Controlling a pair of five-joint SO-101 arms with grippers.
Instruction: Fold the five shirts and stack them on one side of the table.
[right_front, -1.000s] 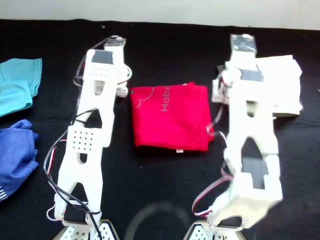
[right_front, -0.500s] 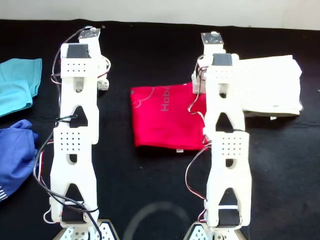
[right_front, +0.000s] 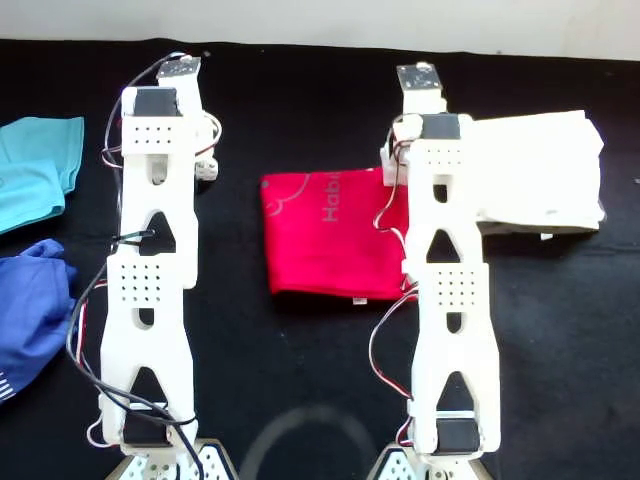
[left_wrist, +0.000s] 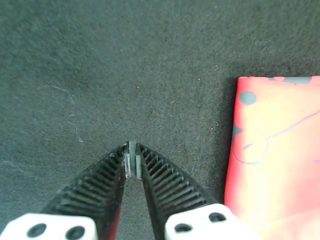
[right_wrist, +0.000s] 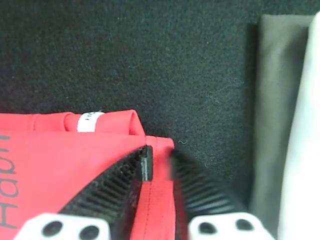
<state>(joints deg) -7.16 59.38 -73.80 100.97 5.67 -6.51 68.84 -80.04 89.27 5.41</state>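
The red shirt (right_front: 335, 235) lies folded into a rectangle in the middle of the black bench (right_front: 300, 100), between the two arms. The left arm (right_front: 150, 280) lies stretched out flat along the shirt's left side. The left jaws are pressed together, tips touching, above bare bench. They are just beside the shirt's far left corner and apart from the cloth.

The right arm (right_front: 450, 300) lies stretched along the shirt's right edge and overlaps it in the high view. The right jaws stand slightly spread over the far right corner of the red shirt, with red cloth visible in the narrow gap. Whether they touch the fabric cannot be told.

Just to the right of that arm, a folded white shirt (right_front: 540, 175) sits on top of a grey shirt (right_wrist: 272, 95). At the bench's left edge, well apart from the red shirt, a teal shirt (right_front: 35, 175) lies loosely spread. Nearer the arm bases, a blue shirt (right_front: 30, 310) lies crumpled.
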